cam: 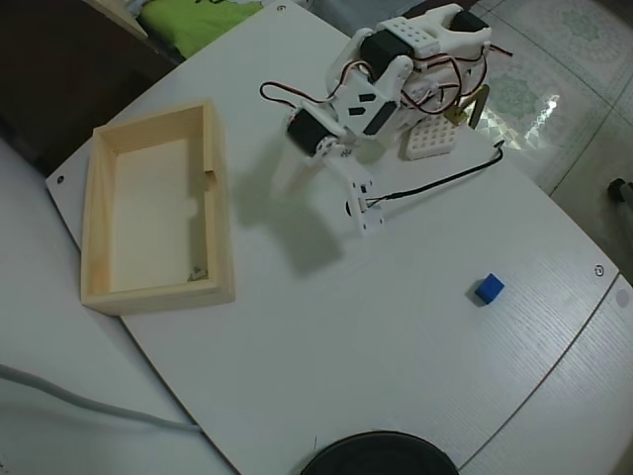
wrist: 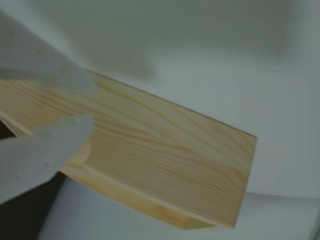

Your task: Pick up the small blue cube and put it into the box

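The small blue cube (cam: 489,288) sits on the white table at the right of the overhead view, far from the arm's tip. The pale wooden box (cam: 224,223) lies at the left and holds no cube; a notch shows in its right long wall. My gripper (cam: 283,182) hangs just right of the box, between it and the arm's base. In the wrist view the box's outer wall (wrist: 165,145) fills the middle. The gripper (wrist: 94,105) enters from the left with its white fingers a little apart and nothing between them. The cube is out of the wrist view.
The arm's base and a white perforated block (cam: 430,141) stand at the top right. A black round object (cam: 381,457) lies at the bottom edge, and a grey cable (cam: 89,401) runs at the bottom left. The table's curved edge runs near the cube at the right.
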### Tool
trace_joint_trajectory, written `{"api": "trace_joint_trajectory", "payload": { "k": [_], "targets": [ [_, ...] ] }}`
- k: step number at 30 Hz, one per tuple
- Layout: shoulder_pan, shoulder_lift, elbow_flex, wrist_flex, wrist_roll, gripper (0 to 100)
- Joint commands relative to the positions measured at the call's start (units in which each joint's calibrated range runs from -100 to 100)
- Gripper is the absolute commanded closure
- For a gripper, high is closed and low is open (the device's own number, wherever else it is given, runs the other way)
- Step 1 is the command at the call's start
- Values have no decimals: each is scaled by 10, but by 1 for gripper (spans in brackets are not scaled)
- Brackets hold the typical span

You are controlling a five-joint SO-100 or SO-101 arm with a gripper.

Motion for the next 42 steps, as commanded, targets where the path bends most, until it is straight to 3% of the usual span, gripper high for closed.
{"api": "trace_joint_trajectory", "payload": {
  "k": [1, 42],
  "targets": [
    [1, -6, 10, 0, 1, 96],
    [-28, -4, 10, -3, -1, 97]
  ]
}}
